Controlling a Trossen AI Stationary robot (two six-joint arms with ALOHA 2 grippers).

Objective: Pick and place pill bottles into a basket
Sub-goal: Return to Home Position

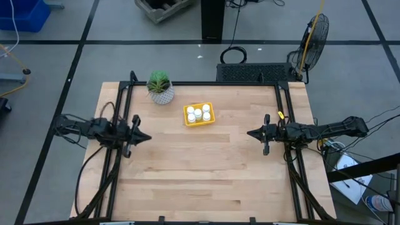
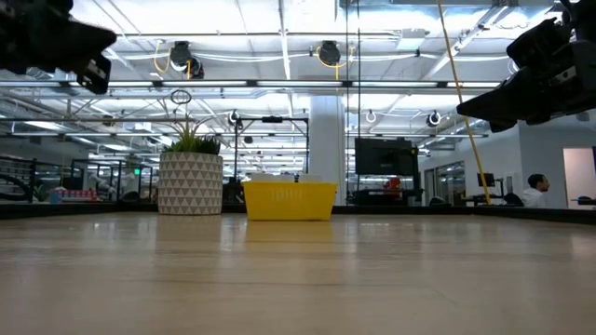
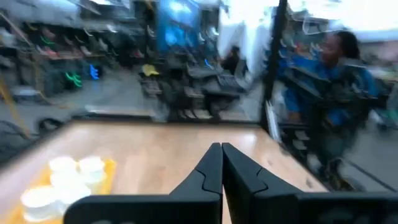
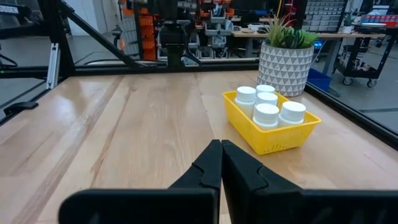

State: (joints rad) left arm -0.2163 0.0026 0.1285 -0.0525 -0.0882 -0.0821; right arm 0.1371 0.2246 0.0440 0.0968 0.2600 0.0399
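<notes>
Five pill bottles [image 4: 266,114] in basket [image 1: 199,122] near counter's [image 1: 206,172] far edge, plant pot [image 1: 161,94] beside; left tool [image 1: 147,138], right tool [image 1: 249,133] pressed together, open counter between.

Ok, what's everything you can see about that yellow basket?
The basket is a small, bright yellow tray, plastic by its look, with low walls. It sits flat on the wooden table, near the plant pot but apart from it. Five white bottles stand upright inside, packed close, caps above the rim. Nothing else touches it.
</notes>
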